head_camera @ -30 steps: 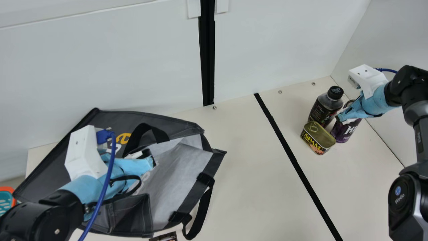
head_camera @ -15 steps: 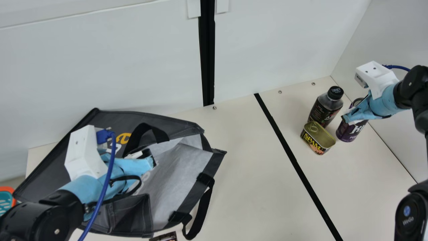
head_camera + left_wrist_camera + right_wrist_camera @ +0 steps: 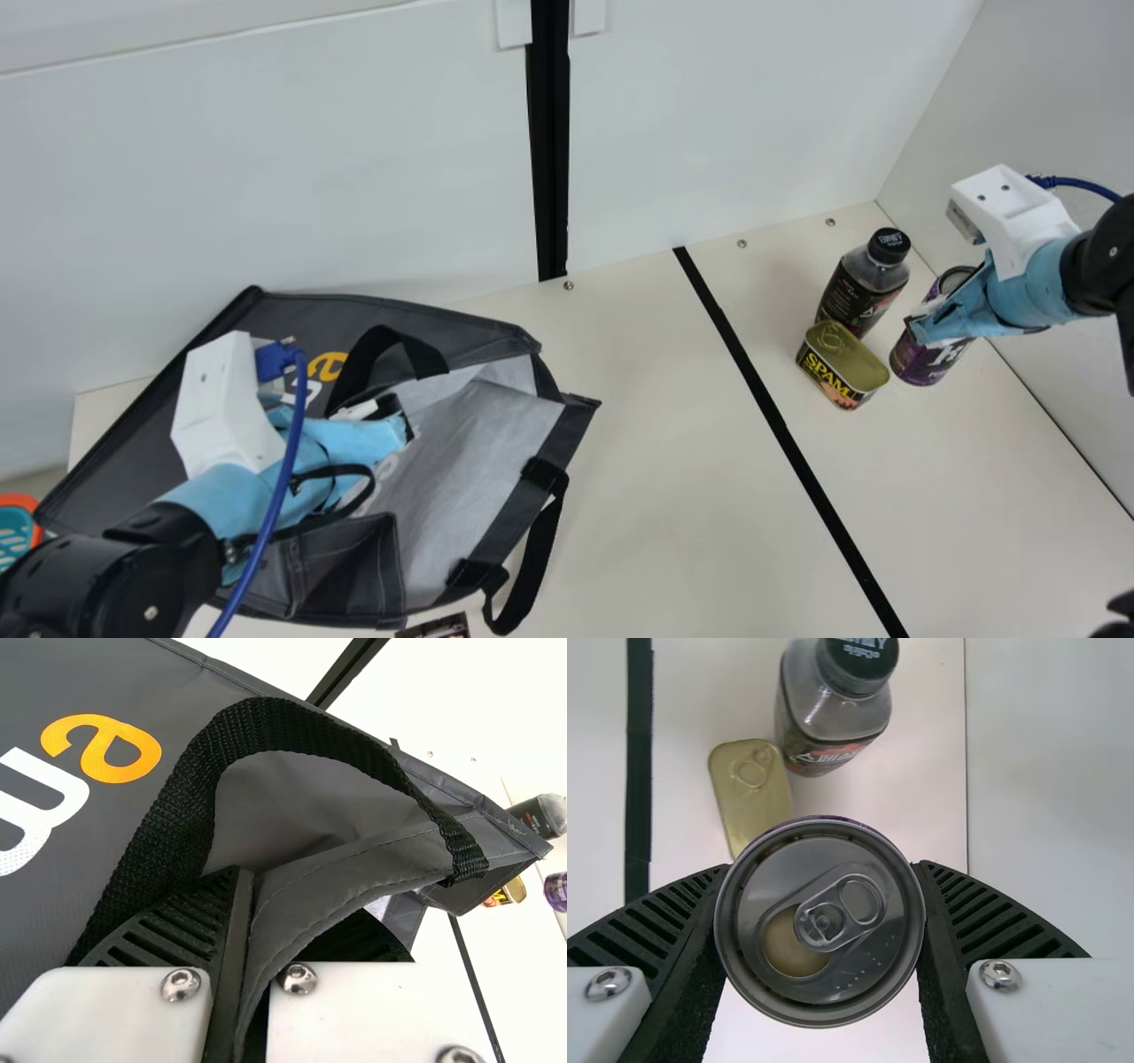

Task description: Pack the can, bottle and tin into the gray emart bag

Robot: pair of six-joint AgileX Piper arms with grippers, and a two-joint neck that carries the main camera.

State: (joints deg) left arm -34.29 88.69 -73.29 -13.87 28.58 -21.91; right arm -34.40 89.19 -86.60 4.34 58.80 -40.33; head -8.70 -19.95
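Observation:
The gray emart bag [image 3: 469,443] lies spread at the left of the main view, its pale lining showing. My left gripper [image 3: 400,431] is at its opening; in the left wrist view, that gripper [image 3: 246,904] is shut on a fold of the bag's dark edge [image 3: 310,881]. At the far right, my right gripper [image 3: 918,330] is shut on the purple can [image 3: 928,356]. The right wrist view shows the can's top [image 3: 819,921] between both fingers of this gripper [image 3: 824,873]. The dark bottle [image 3: 861,288] stands upright, with the tin [image 3: 842,365] close in front of it.
A black strip [image 3: 788,434] crosses the table between bag and goods. White walls [image 3: 753,115] stand behind and at the right. An orange-and-teal item [image 3: 18,532] is at the left edge, and a small dark printed item [image 3: 438,627] lies at the front.
The right gripper has drawn the can rightward, away from the bottle and tin, and lifted it slightly. The left arm and the bag keep still.

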